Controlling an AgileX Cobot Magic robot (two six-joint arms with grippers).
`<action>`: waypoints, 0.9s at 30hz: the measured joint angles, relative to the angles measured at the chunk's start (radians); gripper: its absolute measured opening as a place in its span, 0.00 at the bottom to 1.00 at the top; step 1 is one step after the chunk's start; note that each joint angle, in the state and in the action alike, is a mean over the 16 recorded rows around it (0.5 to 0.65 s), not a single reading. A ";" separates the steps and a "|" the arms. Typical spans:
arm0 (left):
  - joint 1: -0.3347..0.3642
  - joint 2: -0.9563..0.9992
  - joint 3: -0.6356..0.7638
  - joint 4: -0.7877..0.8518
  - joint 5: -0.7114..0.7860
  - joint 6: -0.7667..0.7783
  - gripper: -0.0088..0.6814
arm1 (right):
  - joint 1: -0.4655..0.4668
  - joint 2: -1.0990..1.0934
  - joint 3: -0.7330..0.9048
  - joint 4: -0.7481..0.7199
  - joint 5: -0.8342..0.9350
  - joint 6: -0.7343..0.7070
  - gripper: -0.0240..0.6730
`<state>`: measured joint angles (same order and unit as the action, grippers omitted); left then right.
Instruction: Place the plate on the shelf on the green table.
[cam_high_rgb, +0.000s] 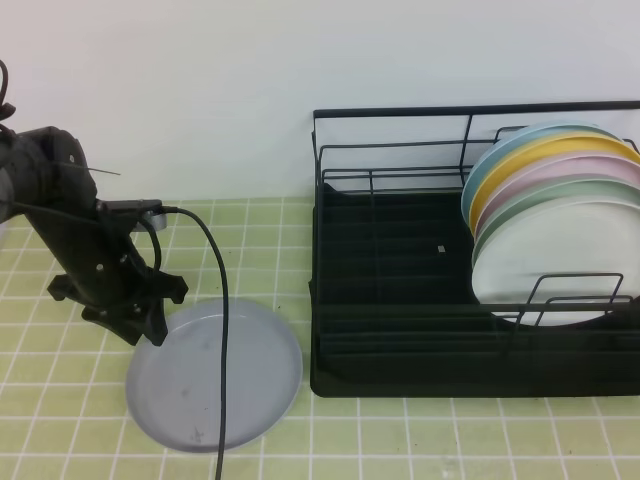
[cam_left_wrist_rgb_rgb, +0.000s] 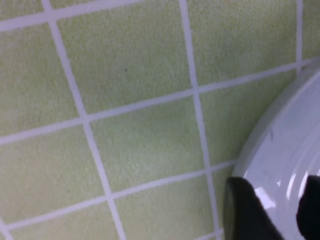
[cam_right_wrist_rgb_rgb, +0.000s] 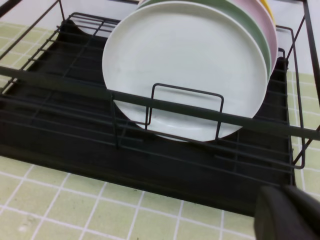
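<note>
Your left claw is partly open, with one finger on each side of the rim of the plate; I cannot tell if it grips. Your right claw is closed and holds nothing, and the shelf is just beyond it.

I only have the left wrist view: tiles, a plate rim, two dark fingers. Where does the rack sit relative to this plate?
Observer: The black dish rack stands to the right of the grey-blue plate, apart from it, on the green tiled table.
Operator: Is the rack empty?
Observer: No. Several plates stand on edge at its right end, the white plate frontmost.
Operator: Free space left?
Observer: Yes, the rack's left part holds nothing.
</note>
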<state>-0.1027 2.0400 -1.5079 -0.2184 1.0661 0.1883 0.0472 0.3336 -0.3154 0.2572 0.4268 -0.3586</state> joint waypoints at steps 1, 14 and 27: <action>0.000 0.000 0.000 0.000 -0.001 0.003 0.34 | 0.000 0.000 0.000 0.000 0.000 0.000 0.03; 0.000 0.000 0.000 0.000 -0.022 0.041 0.29 | 0.000 0.000 0.000 0.002 0.002 0.000 0.03; 0.000 0.000 0.000 -0.010 -0.038 0.067 0.42 | 0.000 0.000 0.000 0.005 -0.001 -0.004 0.03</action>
<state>-0.1027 2.0400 -1.5079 -0.2281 1.0285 0.2557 0.0472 0.3336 -0.3154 0.2620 0.4255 -0.3621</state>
